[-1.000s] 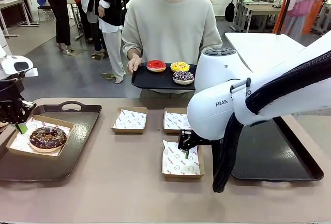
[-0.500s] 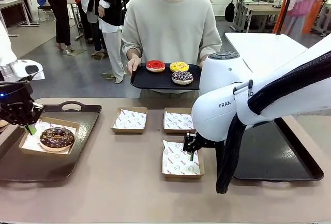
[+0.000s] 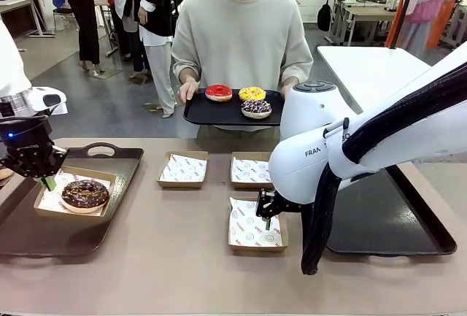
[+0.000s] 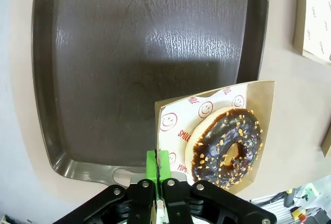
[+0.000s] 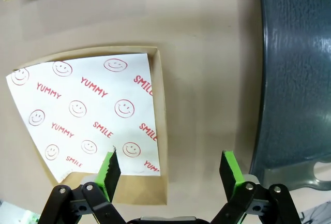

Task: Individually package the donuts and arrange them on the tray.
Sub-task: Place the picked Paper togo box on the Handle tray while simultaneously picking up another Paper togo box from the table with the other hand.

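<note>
Toward the table's left edge, my left gripper (image 3: pixel 45 177) is clenched on the corner of a cardboard box (image 3: pixel 102 185), its green pads pinched together over the rim and the printed paper lining. That box carries the chocolate donut (image 3: pixel 85 193), which lies flat toward its right side. From the front the box sits over the far part of the left tray (image 3: pixel 44 237); I cannot tell whether it rests on the tray or is lifted off it. In the left wrist view the same gripper (image 4: pixel 159 164) bites the box's near corner, and the box reaches past the tray's rim (image 4: pixel 256 53) over bare table.

Near the middle of the table, my right gripper (image 3: pixel 267 214) hangs released, jaws spread wide, just above an empty lined box (image 3: pixel 255 239). The right wrist view shows its gripper (image 5: pixel 170 166) straddling that box's edge (image 5: pixel 161 110), with the right tray (image 5: pixel 295 53) just beside it.

Two more lined boxes (image 3: pixel 183 168) sit side by side toward the far edge.

Beyond the far edge a person holds a black serving tray (image 3: pixel 211 116) bearing the red donut (image 3: pixel 220 93), the yellow donut (image 3: pixel 253 93) and the purple donut (image 3: pixel 256 108).
</note>
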`<action>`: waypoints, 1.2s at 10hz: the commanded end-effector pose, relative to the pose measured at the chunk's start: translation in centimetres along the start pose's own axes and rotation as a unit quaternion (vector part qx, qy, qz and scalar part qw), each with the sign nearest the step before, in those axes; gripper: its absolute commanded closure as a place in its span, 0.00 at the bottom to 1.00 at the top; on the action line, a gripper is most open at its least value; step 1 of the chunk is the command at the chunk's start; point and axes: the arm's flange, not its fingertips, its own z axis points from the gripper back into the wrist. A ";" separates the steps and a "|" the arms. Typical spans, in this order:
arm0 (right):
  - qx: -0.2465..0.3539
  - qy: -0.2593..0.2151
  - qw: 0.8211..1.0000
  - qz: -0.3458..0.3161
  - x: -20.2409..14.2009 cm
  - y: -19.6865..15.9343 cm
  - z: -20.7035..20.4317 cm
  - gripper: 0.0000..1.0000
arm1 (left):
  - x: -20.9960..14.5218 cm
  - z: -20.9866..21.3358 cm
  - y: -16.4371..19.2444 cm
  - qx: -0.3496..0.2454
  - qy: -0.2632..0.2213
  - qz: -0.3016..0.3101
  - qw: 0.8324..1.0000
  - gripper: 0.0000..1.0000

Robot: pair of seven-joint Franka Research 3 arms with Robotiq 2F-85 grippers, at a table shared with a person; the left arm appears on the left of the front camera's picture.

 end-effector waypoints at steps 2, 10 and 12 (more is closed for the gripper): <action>0.019 -0.003 1.000 -0.009 0.8 0.5 -0.8 0.00 | 1.0 -0.8 0.0 -0.003 0.001 0.008 1.000 0.99; 0.028 0.007 1.000 -0.005 1.2 0.5 -1.0 0.00 | 1.8 -4.0 1.5 -0.003 0.035 -0.045 0.998 0.99; 0.029 0.008 1.000 -0.005 1.2 0.5 -0.9 0.00 | 1.8 -4.6 1.2 0.005 0.036 -0.047 0.998 0.99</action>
